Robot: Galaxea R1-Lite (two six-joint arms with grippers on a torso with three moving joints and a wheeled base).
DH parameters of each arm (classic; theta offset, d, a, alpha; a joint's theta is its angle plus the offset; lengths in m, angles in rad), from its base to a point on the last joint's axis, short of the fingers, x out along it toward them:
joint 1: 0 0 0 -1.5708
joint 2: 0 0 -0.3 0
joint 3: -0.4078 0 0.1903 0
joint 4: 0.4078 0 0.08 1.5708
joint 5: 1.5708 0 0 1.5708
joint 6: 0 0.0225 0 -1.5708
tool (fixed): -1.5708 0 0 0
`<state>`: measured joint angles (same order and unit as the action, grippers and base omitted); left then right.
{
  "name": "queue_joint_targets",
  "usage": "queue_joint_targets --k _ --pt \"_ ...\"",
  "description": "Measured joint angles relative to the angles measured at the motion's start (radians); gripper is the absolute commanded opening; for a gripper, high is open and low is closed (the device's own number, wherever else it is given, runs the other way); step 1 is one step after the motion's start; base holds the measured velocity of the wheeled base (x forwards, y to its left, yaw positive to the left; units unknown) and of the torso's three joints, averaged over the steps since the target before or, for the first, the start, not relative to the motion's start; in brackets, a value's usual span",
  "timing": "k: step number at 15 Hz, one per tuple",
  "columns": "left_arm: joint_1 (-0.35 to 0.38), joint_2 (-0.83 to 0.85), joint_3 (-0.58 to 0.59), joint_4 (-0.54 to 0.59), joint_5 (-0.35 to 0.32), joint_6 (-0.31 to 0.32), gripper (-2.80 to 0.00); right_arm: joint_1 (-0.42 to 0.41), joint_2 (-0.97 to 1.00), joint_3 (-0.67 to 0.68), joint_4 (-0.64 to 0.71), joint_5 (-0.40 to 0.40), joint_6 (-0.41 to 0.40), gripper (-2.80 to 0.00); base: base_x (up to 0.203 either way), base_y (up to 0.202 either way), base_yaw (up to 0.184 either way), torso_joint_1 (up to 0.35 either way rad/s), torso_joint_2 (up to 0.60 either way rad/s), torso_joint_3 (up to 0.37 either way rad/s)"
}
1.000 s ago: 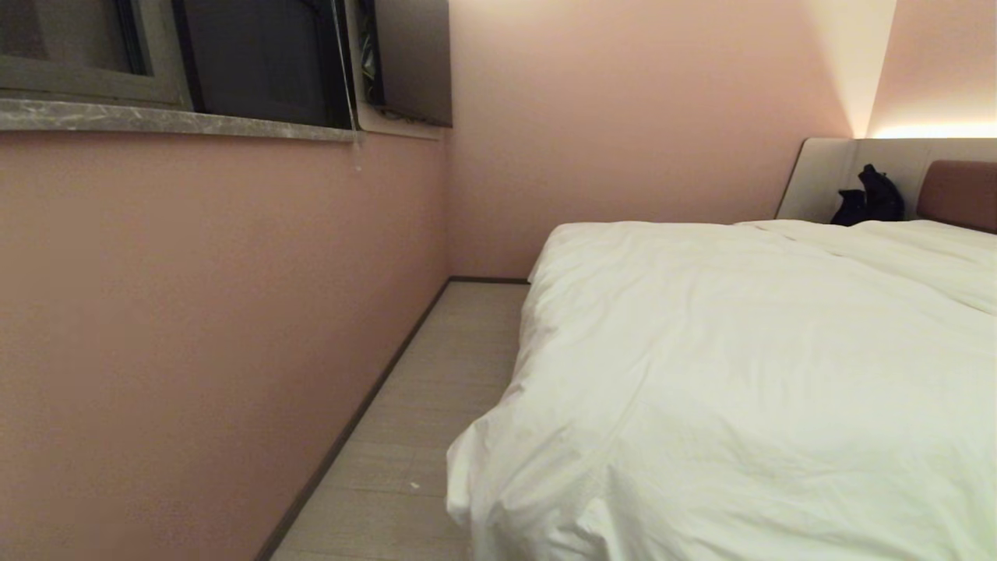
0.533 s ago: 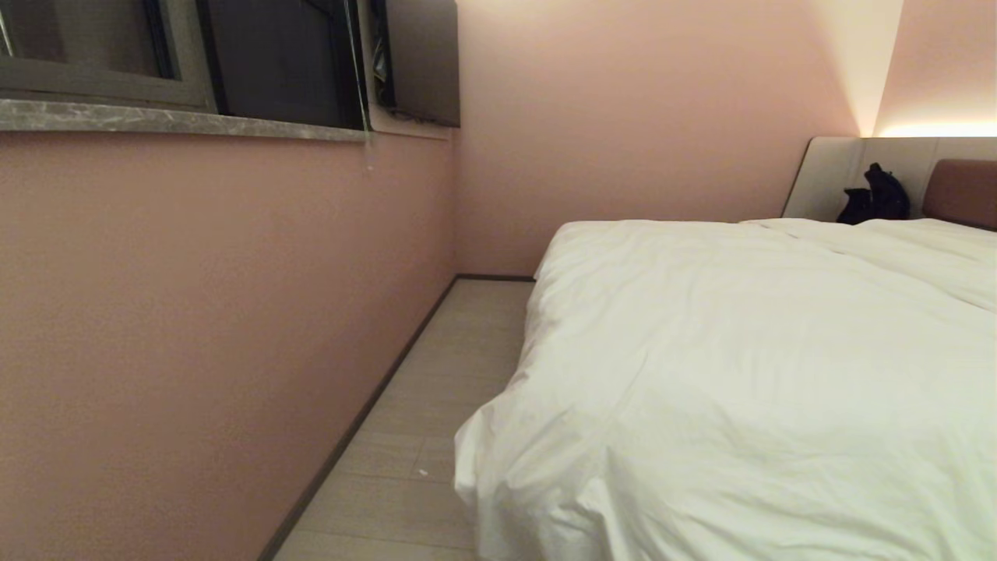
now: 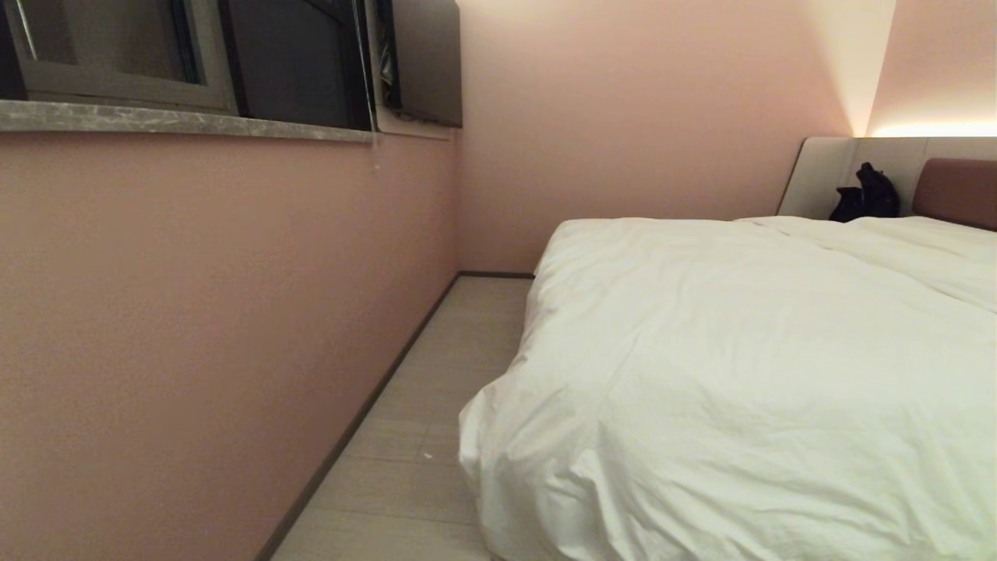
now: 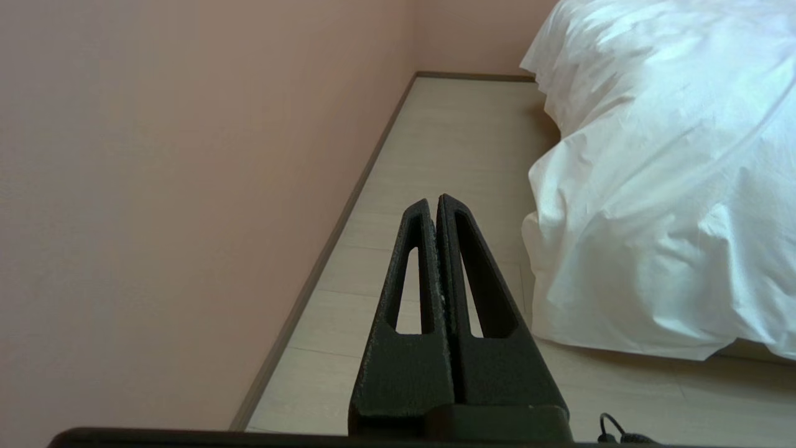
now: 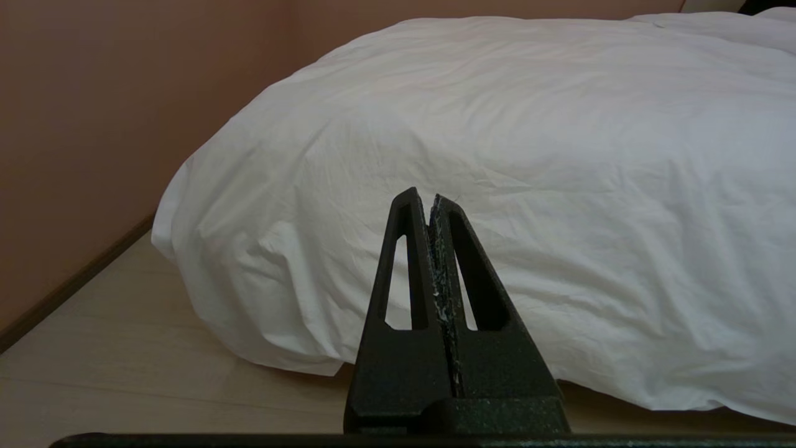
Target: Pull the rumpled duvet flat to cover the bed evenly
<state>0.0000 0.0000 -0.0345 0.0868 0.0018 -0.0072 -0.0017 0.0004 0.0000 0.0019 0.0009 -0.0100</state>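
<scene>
Pink-walled room (image 3: 195, 312), duvet-covered (image 3: 740, 374) bed (image 3: 958, 191)

Left gripper (image 4: 438, 200) fingers pressed together, empty, beside the bed (image 4: 653, 186); right gripper (image 5: 430, 196) likewise, facing it.

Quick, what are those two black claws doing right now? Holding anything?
Left gripper: shut, holding nothing, over the floor beside the duvet.
Right gripper: shut, holding nothing, pointing at the duvet.

The white duvet (image 3: 740, 374) lies creased over the bed (image 3: 958, 191), filling the frame's right, its lower-left corner drooping toward the floor.
</scene>
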Motion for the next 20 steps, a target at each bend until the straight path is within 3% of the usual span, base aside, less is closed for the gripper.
queue_joint_targets --k 20 --pt "-0.001 0.000 -0.001 0.000 0.001 0.000 -2.80 0.000 0.000 0.000 0.000 0.001 0.000 -2.80 0.000 0.000 0.000 0.000 0.00 0.000"
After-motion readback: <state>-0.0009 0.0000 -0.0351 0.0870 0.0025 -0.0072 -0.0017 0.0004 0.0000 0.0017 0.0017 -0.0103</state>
